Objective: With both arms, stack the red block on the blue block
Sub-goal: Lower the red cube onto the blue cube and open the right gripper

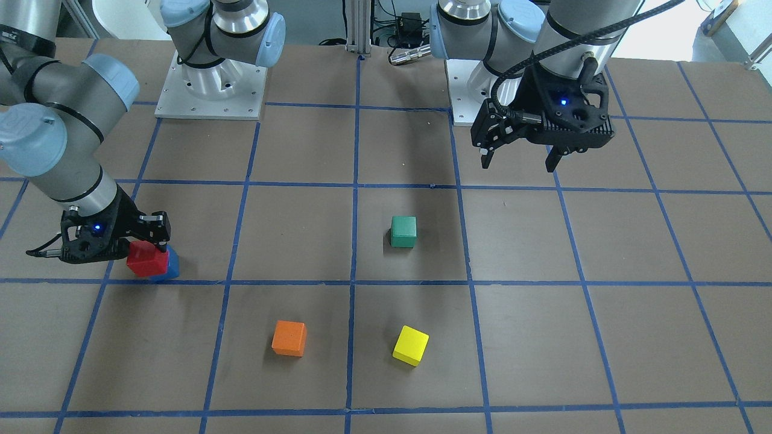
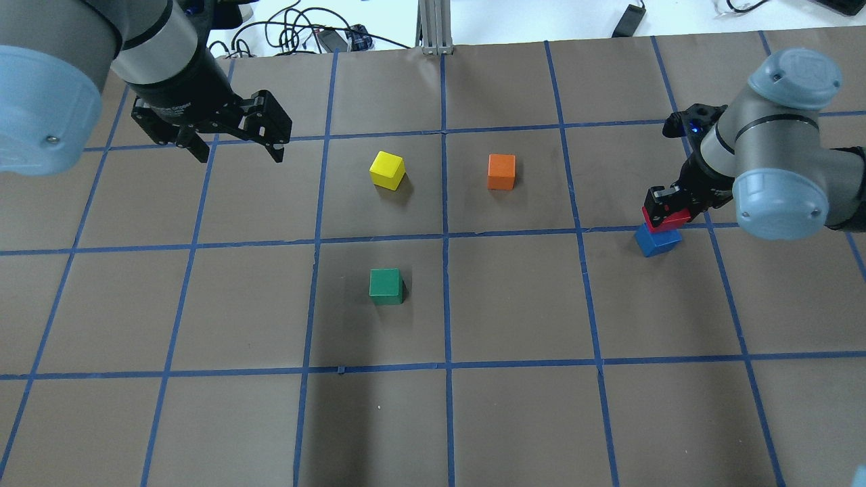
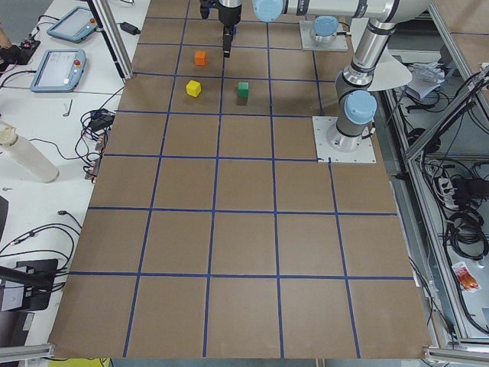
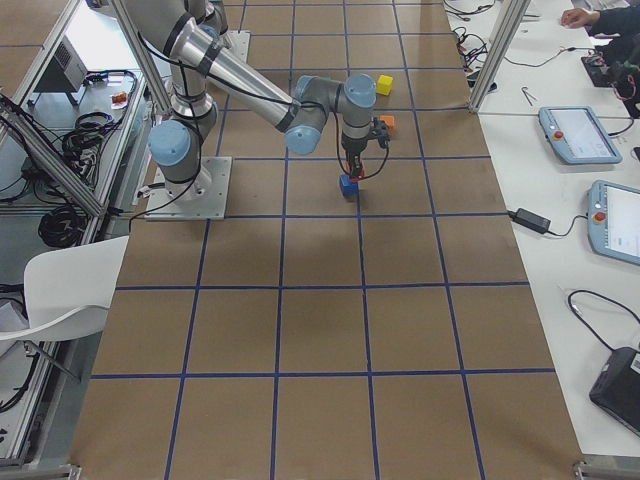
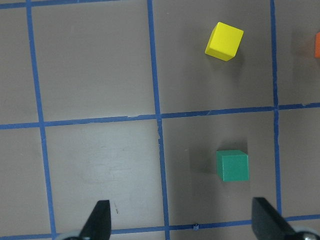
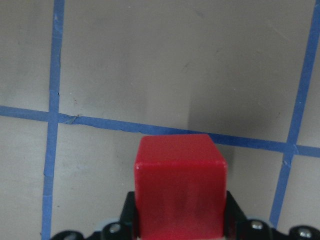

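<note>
Overhead exterior: right pincer point(image 2: 668, 205) clamped on matte red block point(image 2: 666, 220), directly over blue block point(image 2: 657, 241), contact unclear. Left pincer point(image 2: 240, 157) spread wide, empty, above brown blue-taped worktop point(image 2: 514, 304).

red block point(image 2: 666, 220) atop blue block point(image 2: 657, 241), slightly offset

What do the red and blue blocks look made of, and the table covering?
Red block: probably painted wood or hard plastic; matte, even colour, crisp edges, no glare. Blue block: same look, matte and solid. Table covering: seemingly brown paper or card; flat, dull, with blue tape lines.
</note>
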Robot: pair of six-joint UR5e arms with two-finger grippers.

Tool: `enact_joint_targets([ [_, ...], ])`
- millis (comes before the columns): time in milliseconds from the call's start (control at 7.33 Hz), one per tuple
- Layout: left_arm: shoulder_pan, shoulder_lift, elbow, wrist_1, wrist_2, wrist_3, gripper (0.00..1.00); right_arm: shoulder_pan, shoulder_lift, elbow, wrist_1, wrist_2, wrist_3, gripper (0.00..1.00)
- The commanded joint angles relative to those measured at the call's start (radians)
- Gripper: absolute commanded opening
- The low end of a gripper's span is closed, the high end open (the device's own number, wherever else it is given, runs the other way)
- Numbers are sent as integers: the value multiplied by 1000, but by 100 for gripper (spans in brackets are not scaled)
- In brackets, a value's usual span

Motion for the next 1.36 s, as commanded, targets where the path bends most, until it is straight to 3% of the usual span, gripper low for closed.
enact_joint_targets([
  [0,-1,-1,0,-3,8,3,100,0,2,1,2,-4,1,26],
  [136,-1,-3,0,-5,8,3,100,0,8,1,2,-5,3,49],
  [273,-1,2,0,-6,9,3,100,0,11,2,8,-5,6,88],
  [682,-1,8,-4,-9,11,2,100,0,6,-2,17,-13,13,100],
  [818,-1,9,-9,-8,6,2,100,0,-10,-23,83,-28,18,100],
  [1227,-1,11,-9,-8,6,2,100,5,-170,-215,484,-28,119,100],
])
